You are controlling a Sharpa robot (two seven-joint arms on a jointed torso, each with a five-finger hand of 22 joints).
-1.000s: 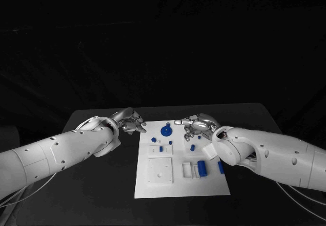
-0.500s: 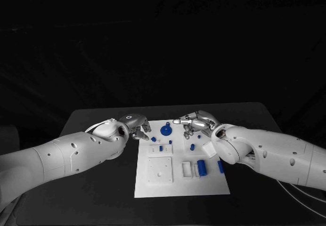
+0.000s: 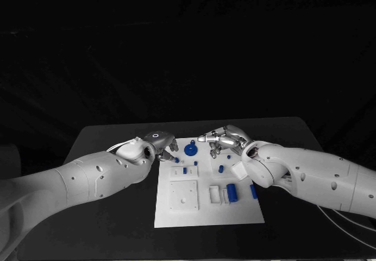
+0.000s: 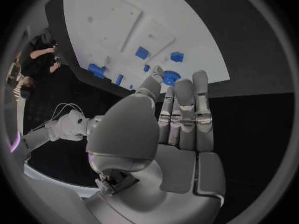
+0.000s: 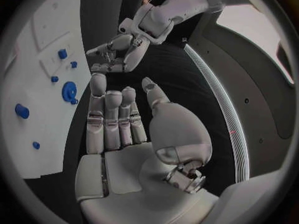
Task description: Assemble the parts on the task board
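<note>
The white rectangular task board (image 3: 207,209) lies mid-surface, small blue parts (image 3: 232,191) resting on it. The left hand (image 3: 161,145) and right hand (image 3: 221,142) hover at its far end, fingers extended, nothing held. 1 part should be approached vertically and pinched squarely.

Head camera looks down at the task board (image 3: 207,209); both wrist cameras, behind their palms, share it.

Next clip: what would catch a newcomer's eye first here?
The white task board stands out bright against the black table, dotted with small blue parts, among the largest a round blue disc near its far edge. Both silver hands hover there empty, the left hand at the far left corner, the right hand beside the disc.
</note>
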